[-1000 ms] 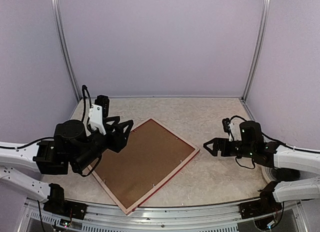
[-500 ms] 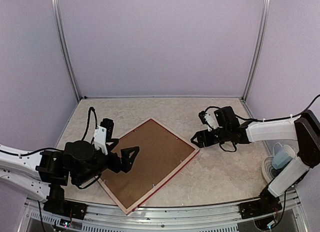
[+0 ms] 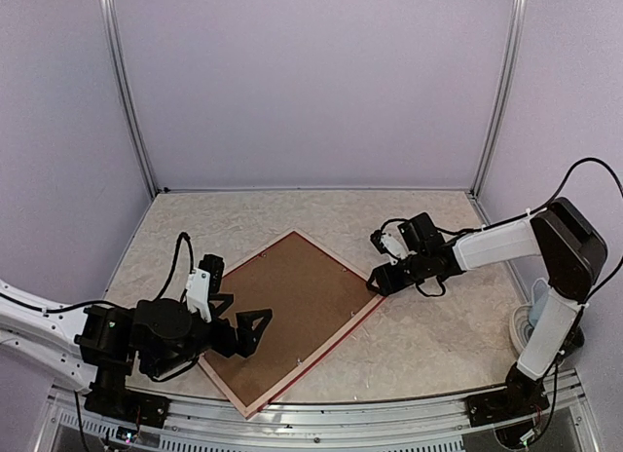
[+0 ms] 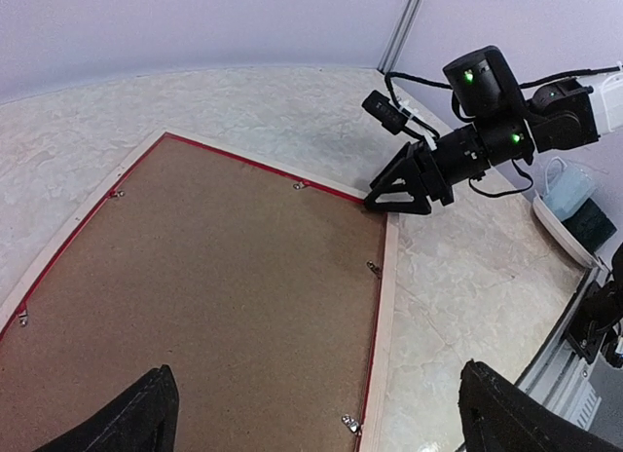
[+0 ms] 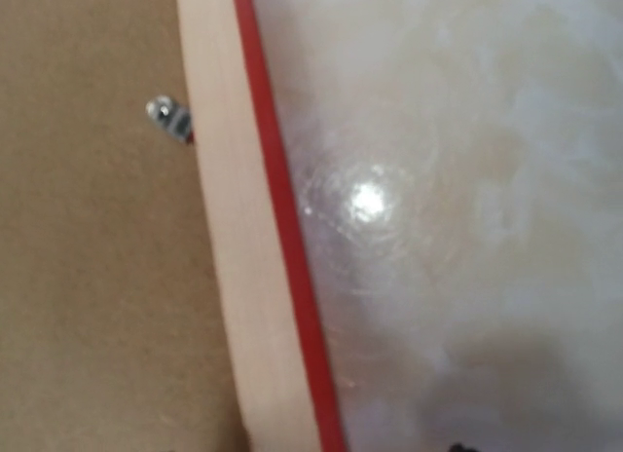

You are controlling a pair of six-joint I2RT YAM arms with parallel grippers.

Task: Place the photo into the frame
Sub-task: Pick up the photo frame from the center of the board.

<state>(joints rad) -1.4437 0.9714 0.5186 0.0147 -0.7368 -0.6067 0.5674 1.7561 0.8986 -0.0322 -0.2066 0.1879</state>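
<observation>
While the flat wooden frame (image 4: 383, 306) lies back-up, long axis near-left to far-right, the left end effector (image 3: 241, 318) is released above it; the right end effector (image 3: 380, 280), cannot tell.

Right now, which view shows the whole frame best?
Top external: the frame lies back up, nearly whole; only its left corner hides under the left gripper. Left wrist crops the near end. Right wrist shows just a strip of rail.

frame (image 4: 386, 296) on table (image 3: 428, 345), backing board (image 3: 282, 311) inside
</observation>
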